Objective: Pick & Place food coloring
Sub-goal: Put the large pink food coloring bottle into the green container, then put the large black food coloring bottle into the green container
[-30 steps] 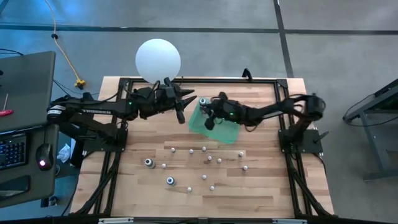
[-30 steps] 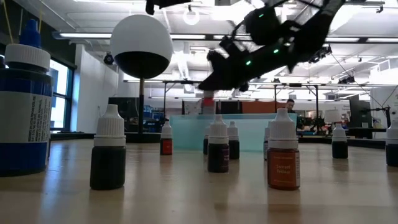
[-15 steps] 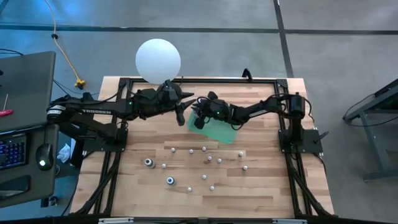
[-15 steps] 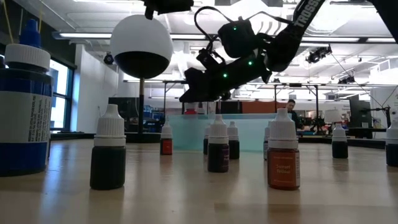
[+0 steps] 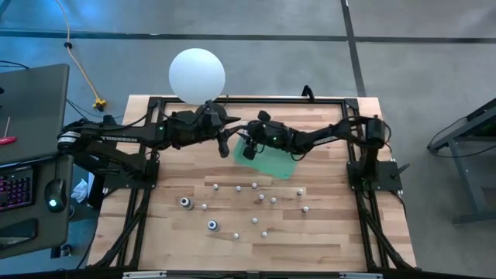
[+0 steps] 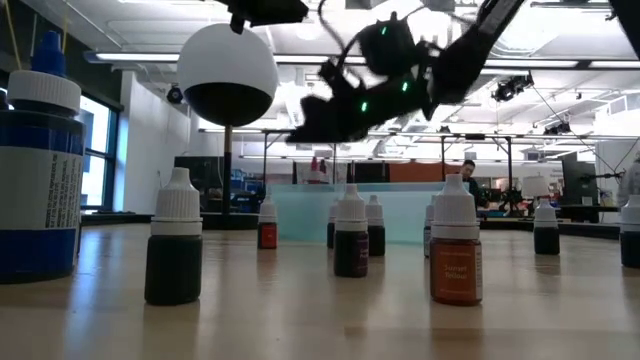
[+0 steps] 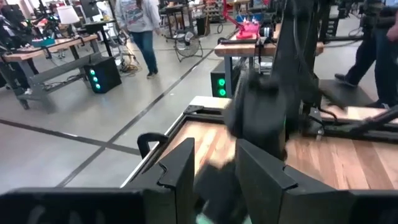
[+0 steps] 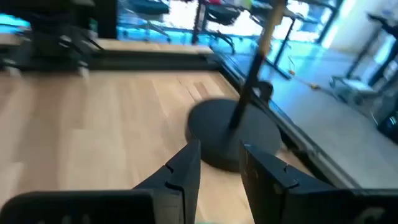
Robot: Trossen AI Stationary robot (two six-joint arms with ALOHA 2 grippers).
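– Right gripper (image 5: 246, 147) hangs over the far left edge of the green tray (image 5: 279, 164), its fingers parted on a modest gap with nothing between them. Left gripper (image 5: 225, 140) waits well above it, also parted and empty.

– And the food coloring (image 5: 256, 203)?

– Mostly scattered upright across the near half of the table, well apart from both grippers. Expect them to be light, stiff little plastic bottles that tip easily. I'd have you close on the body just under the cap, coming straight down, and squeeze gently, since smooth round sides can squirt out of the pads.

– What do you gain from the low view?

– Heights and colours: the bottles (image 6: 349, 232) show dark or reddish fills under white caps, and one large blue bottle (image 6: 38, 180) stands at the near left. It also shows a small reddish shape just above the tray's rim under the right gripper (image 6: 297, 132); you cannot tell whether that is a bottle. The high view alone gives you the spacing. The right wrist view adds only the black stand (image 8: 233, 134) of the white ball (image 5: 197, 74).
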